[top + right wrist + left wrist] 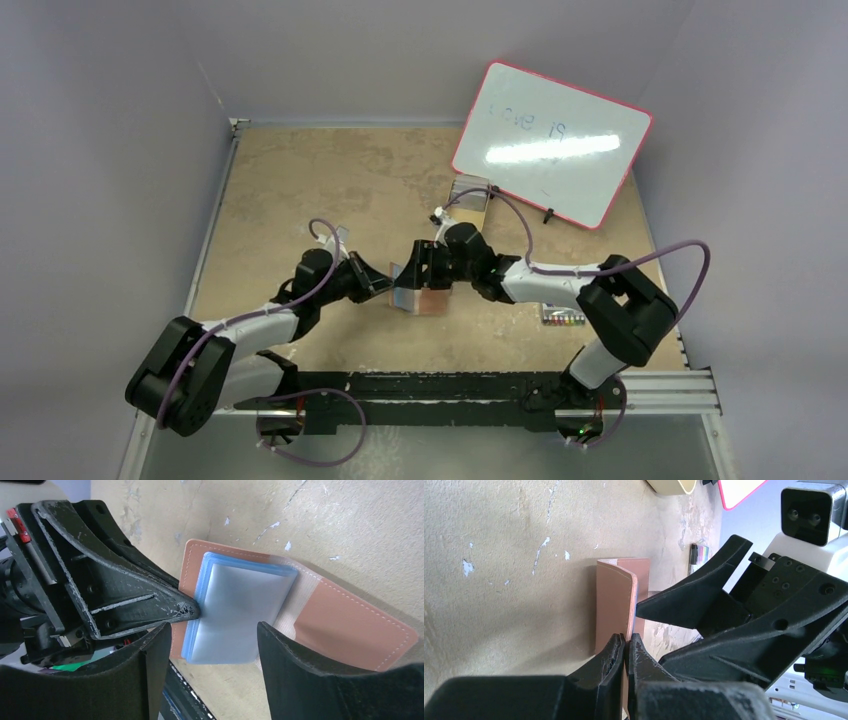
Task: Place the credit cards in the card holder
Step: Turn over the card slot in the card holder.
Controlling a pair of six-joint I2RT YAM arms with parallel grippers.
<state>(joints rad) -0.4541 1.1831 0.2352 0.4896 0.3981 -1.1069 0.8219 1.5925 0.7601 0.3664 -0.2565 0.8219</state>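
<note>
Now, card holder [430,302]: I see it lying open near the middle of the surface [300,200], between my two hands, its spread running roughly left to right in the scene.
Stack: a light blue and grey stack lies on the half of the holder toward the left arm. In the right wrist view its far end blurs into something pale, so I cannot tell whether it is part of the holder, seated in a slot or only resting on the leather.
Left hand [626,647]: the fingers are together, pinched on the leather edge of the holder's left flap. In the left wrist view that flap stands curled up off the surface.
Right hand [214,627]: the fingers are apart, one on each side of the stack with a gap showing at both, and they grip nothing.
Key relation: the stack sits straight ahead of the right hand, in line with the gap between its fingers, and the holder's bare half stretches away to one side of them.
Nearer arm: the right hand is at the stack. The left hand is at the holder's left edge, its tip just beside the stack's corner.
Next move, as I judge it: it belongs to the right hand, which pushes or re-grips along the line it already points while the left hand steadies the flap.
Risk, as I judge it: a push off that line could fan the stack.
</note>
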